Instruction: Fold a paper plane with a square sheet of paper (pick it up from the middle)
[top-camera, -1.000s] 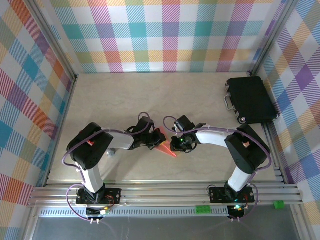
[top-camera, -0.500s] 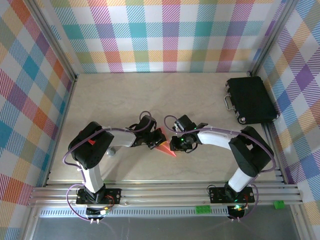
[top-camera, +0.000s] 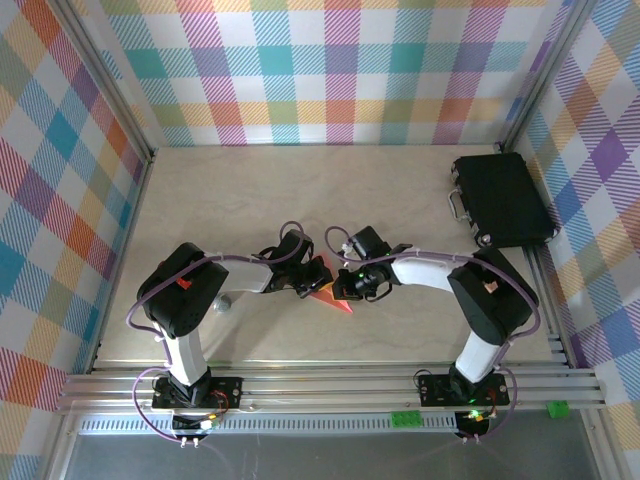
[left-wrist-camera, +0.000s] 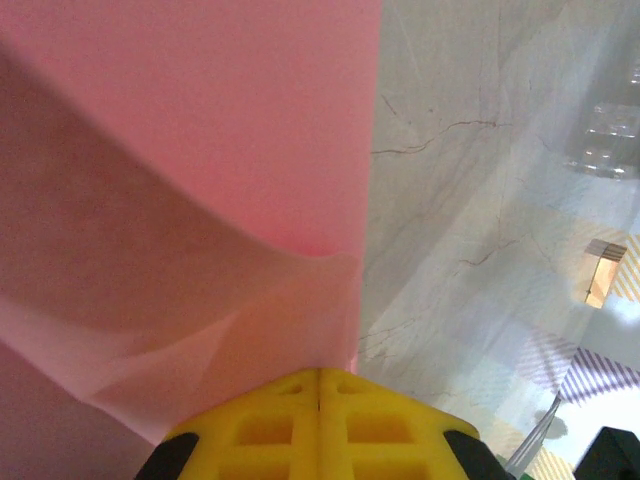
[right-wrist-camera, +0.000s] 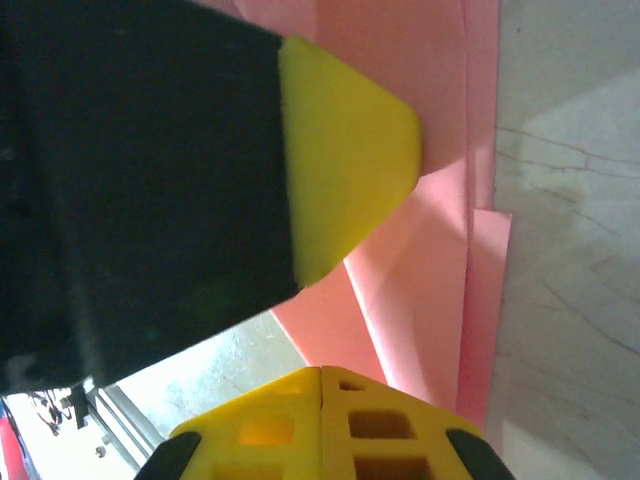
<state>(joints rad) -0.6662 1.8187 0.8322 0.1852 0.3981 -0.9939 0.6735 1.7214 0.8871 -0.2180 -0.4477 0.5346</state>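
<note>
The salmon-pink sheet of paper (top-camera: 333, 299) lies on the table, folded into a narrow pointed dart shape with its tip toward the front. In the left wrist view the paper (left-wrist-camera: 200, 150) bulges up in soft layers just ahead of my left gripper (left-wrist-camera: 320, 372), whose yellow jaws are shut and rest at the paper's edge. From above, the left gripper (top-camera: 316, 278) sits on the paper's left side and the right gripper (top-camera: 346, 287) on its right. In the right wrist view my right gripper (right-wrist-camera: 320, 370) is shut over the layered folds (right-wrist-camera: 430, 280), close to the left gripper's yellow fingertip (right-wrist-camera: 345, 150).
A black case (top-camera: 500, 200) lies at the back right of the pale table (top-camera: 250, 200). Plaid walls close in the left, back and right sides. An aluminium rail (top-camera: 320, 385) runs along the near edge by the arm bases.
My right gripper has edged left onto the paper, and its jaws have gone from slightly open to shut. The left gripper has stayed in place, still shut.
</note>
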